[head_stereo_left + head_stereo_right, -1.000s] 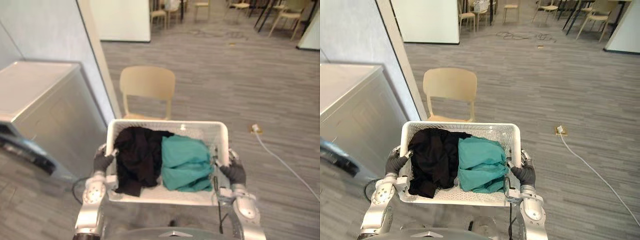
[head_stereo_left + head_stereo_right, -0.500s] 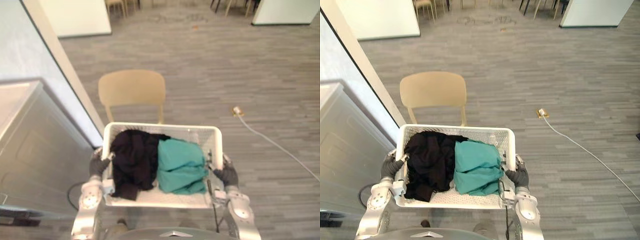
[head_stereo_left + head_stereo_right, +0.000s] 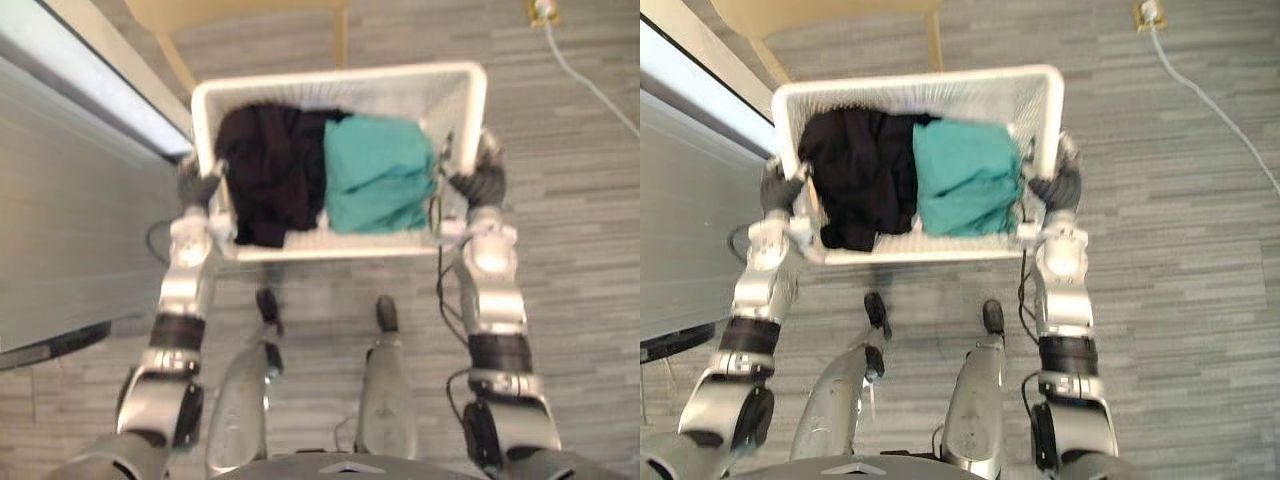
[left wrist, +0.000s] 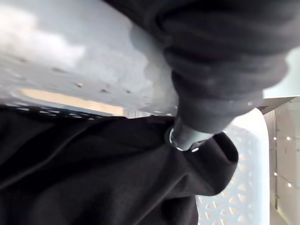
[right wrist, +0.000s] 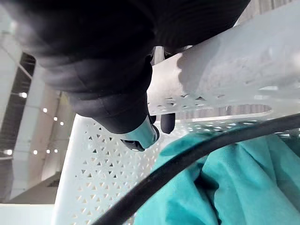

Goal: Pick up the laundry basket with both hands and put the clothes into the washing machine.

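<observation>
The white laundry basket (image 3: 340, 75) hangs above the floor (image 3: 580, 260) in front of the robot, carried between 2 robot hands. The left robot hand (image 3: 198, 187) is curled over the basket's left rim, and the right robot hand (image 3: 480, 185) is hooked over its right rim. Inside, a black garment (image 3: 265, 170) fills the left half and a teal garment (image 3: 378, 172) the right, touching each other. A grey appliance (image 3: 70, 220) stands at the robot's left.

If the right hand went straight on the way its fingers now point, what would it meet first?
The right hand is curled over the white laundry basket at its side rim, pointing inward. The teal garment lies next in that line, so probably that first; depth is unclear.
</observation>
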Motion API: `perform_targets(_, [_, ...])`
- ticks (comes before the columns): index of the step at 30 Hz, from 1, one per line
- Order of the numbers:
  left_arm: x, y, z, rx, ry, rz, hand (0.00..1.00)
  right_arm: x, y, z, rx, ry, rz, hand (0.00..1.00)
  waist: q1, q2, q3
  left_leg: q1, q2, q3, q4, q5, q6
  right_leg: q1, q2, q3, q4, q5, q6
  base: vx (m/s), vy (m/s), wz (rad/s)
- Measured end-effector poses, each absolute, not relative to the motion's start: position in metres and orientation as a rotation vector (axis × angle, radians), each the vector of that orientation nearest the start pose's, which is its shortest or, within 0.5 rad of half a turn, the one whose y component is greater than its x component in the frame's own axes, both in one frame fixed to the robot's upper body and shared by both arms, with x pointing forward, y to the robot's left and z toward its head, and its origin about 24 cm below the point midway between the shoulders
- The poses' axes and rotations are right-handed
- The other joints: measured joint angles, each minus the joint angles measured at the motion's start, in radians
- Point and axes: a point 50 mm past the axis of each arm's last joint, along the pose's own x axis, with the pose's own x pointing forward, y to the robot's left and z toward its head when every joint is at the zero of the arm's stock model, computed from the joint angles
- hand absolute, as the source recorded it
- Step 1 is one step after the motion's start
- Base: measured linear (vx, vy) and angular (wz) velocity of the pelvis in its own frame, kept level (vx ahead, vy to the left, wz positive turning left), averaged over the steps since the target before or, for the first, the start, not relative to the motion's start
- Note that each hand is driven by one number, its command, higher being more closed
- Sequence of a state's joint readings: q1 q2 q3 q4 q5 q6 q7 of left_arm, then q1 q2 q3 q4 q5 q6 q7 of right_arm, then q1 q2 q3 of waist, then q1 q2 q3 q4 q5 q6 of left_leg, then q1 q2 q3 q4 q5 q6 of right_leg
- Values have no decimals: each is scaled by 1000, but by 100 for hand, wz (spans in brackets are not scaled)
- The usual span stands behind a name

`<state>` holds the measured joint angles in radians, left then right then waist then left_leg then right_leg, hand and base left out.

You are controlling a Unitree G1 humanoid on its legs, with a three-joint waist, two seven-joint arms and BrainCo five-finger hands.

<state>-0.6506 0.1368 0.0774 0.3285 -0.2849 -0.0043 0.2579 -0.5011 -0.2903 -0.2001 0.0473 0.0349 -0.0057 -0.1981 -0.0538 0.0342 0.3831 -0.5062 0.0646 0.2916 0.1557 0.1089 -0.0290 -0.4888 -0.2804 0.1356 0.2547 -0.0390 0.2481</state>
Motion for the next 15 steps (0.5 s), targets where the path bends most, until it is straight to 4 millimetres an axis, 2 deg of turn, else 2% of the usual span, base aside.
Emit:
perform_targets(3, [371, 156, 204, -210, -394, 141, 100, 311, -224, 223, -118, -625, -351, 100, 5, 2, 10, -42, 19, -14, 1, 12, -6, -40, 16, -31, 25, 0, 0, 17, -56, 11])
perform_targets(6, [377, 162, 232, -229, -460, 158, 100, 309, -220, 249, -87, -719, -334, 100, 5, 0, 35, -73, 32, -18, 2, 21, -10, -75, 28, -46, 51, 0, -1, -4, -48, 7])
perform_targets(8, [377, 165, 245, -247, -494, 167, 100, 309, -217, 262, -67, -760, -324, 100, 8, 0, 51, -95, 35, -18, 5, 26, -10, -95, 29, -50, 51, -2, -3, -6, -36, 3])
perform_targets(11, [377, 168, 250, -257, -507, 179, 100, 309, -215, 263, -49, -763, -310, 100, 13, 0, 78, -128, 50, -16, 29, 25, -10, -106, 36, -68, 53, -1, -5, -1, -32, 9])
perform_targets(15, [376, 177, 243, -242, -488, 222, 100, 311, -210, 257, -59, -742, -266, 100, 19, -1, 91, -153, 72, 13, 54, 25, -9, -109, 44, -92, 57, -5, -12, 10, -32, 9])
